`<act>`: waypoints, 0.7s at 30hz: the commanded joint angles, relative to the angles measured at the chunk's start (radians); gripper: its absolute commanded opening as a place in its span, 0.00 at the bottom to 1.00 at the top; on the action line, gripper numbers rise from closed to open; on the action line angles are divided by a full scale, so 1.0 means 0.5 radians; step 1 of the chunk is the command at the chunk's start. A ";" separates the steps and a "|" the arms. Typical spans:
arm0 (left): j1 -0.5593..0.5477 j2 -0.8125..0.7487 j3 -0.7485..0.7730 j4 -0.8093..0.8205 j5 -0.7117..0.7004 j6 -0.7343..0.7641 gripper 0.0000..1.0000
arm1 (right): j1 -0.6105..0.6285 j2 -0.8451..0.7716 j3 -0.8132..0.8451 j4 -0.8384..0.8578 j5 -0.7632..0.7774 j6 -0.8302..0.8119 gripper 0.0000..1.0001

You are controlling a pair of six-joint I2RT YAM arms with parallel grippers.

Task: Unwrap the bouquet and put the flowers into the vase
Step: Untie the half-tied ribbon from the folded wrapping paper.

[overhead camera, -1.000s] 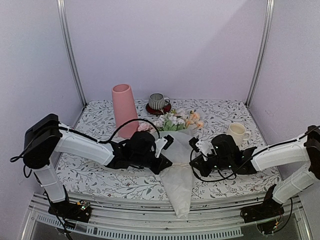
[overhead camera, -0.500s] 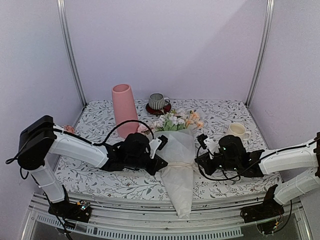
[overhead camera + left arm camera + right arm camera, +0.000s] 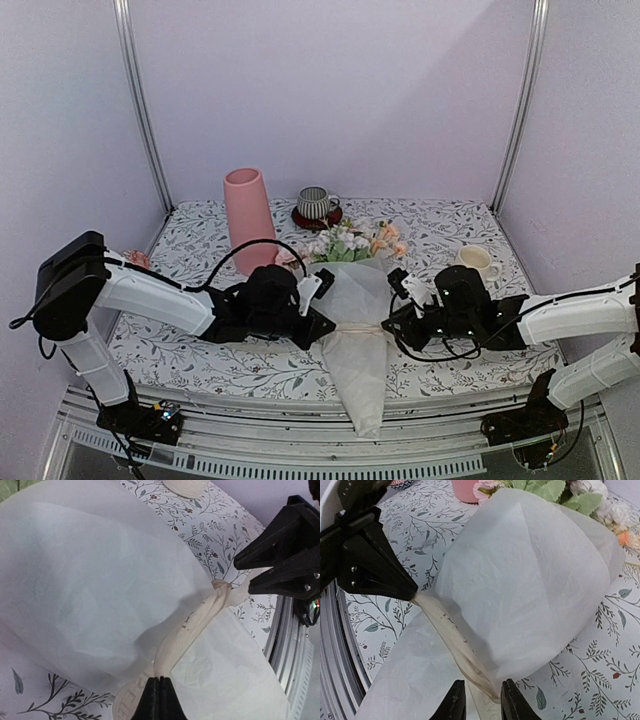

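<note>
The top camera looks down from high behind the near edge over the whole table (image 3: 450, 225) to the far wall (image 3: 330, 100), while both wrist cameras sit close at the ribbon (image 3: 200, 622) of the bouquet (image 3: 355, 300), one facing the right gripper (image 3: 243, 575), the other the left gripper (image 3: 412, 596).

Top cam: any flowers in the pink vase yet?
No: nothing rises from the tall matte pink cylinder vase; the pink, peach and white blooms sit in the translucent white paper cone.

The right gripper (image 3: 482, 686) stands parted astride the cream ribbon (image 3: 445, 631) around the bouquet (image 3: 530, 580).
</note>
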 commanded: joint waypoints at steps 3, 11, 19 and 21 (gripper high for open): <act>0.023 -0.055 -0.014 0.074 -0.025 -0.020 0.00 | 0.034 0.024 0.115 -0.025 -0.128 -0.141 0.25; 0.025 -0.016 0.049 0.115 -0.048 -0.042 0.00 | 0.075 0.194 0.267 -0.080 -0.121 -0.273 0.24; 0.026 0.001 0.045 0.130 -0.078 -0.067 0.00 | 0.102 0.270 0.292 -0.118 -0.072 -0.307 0.23; 0.025 0.000 0.038 0.131 -0.085 -0.072 0.00 | 0.116 0.293 0.302 -0.144 -0.039 -0.324 0.23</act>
